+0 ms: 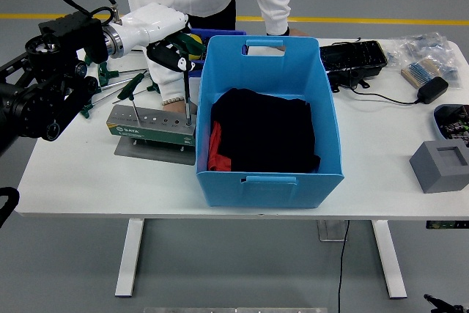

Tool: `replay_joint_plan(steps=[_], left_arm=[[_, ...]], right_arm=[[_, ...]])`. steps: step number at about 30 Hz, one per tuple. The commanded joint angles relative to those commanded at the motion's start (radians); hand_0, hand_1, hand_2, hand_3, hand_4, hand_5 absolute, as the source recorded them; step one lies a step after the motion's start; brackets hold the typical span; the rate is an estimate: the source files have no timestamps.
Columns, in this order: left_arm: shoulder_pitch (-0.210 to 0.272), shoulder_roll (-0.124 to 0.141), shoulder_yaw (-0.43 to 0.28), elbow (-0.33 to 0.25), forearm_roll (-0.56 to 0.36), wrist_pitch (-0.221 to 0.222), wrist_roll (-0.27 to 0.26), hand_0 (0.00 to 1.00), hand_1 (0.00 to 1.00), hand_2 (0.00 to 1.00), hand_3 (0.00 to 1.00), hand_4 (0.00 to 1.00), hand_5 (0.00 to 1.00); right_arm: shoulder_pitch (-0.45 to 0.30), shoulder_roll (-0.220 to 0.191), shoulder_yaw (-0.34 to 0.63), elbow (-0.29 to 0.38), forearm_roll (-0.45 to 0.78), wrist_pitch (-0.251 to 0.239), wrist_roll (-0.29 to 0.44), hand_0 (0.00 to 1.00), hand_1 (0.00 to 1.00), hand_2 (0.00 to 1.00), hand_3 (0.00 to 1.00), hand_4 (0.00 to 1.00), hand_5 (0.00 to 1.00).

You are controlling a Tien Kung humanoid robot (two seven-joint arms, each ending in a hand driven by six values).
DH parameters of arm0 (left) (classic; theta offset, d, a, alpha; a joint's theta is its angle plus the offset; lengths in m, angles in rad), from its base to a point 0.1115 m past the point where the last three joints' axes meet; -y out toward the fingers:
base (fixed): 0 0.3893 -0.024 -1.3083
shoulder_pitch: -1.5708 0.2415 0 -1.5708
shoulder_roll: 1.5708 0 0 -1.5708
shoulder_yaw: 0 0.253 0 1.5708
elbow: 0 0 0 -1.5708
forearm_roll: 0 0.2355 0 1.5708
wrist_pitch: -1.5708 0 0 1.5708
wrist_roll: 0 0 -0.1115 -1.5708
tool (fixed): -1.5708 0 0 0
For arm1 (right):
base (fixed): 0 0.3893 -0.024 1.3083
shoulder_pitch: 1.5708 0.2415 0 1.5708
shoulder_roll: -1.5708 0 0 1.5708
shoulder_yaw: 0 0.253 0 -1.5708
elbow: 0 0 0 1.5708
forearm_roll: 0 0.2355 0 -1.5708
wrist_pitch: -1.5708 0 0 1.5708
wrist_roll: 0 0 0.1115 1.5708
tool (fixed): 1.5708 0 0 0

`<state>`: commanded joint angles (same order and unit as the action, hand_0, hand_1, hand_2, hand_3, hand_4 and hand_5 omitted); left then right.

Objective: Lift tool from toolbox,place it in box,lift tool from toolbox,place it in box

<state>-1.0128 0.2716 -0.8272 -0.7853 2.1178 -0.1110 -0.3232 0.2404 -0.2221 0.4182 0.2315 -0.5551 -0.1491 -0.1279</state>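
1. On the white surface (88, 174), the green toolbox (150, 130) reads "SATA"; one tool stands in it below the fingers.
2. The left hand (170, 56) curls its fingers around a tool (187, 100), its tip at the toolbox top.
3. The blue box (267, 115) beside the fingers shows only dark and red cloth; no tool visibly delivered.

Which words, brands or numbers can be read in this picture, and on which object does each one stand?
"SATA": white letters on the front face of the green tool holder, near its left end.
A longer line of print beside that word is too small to read.
The packets at the table's far right corner carry nothing legible.
No other text can be read.
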Motion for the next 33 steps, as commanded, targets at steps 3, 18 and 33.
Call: replay_joint_plan(steps=[3,18,33], left_arm=[[-0.013,0.006,0.007,-0.004,-0.011,-0.005,-0.001,0.103,0.002,0.006,0.022,0.771,0.508],[-0.092,0.053,0.004,-0.112,-0.092,-0.049,0.032,0.1,0.002,0.01,0.031,0.715,0.443],[-0.131,0.038,-0.013,-0.233,-0.127,-0.057,0.056,0.101,0.002,0.012,0.035,0.703,0.437]], right_arm=[[0.0,0.0,0.001,0.0,-0.001,0.0,0.0,0.625,0.604,0.664,0.539,0.785,0.665],[-0.002,-0.002,0.005,0.0,-0.005,0.0,-0.002,0.625,0.603,0.664,0.542,0.786,0.663],[-0.008,0.0,0.013,0.001,-0.016,-0.001,-0.005,0.625,0.603,0.664,0.541,0.786,0.663]])
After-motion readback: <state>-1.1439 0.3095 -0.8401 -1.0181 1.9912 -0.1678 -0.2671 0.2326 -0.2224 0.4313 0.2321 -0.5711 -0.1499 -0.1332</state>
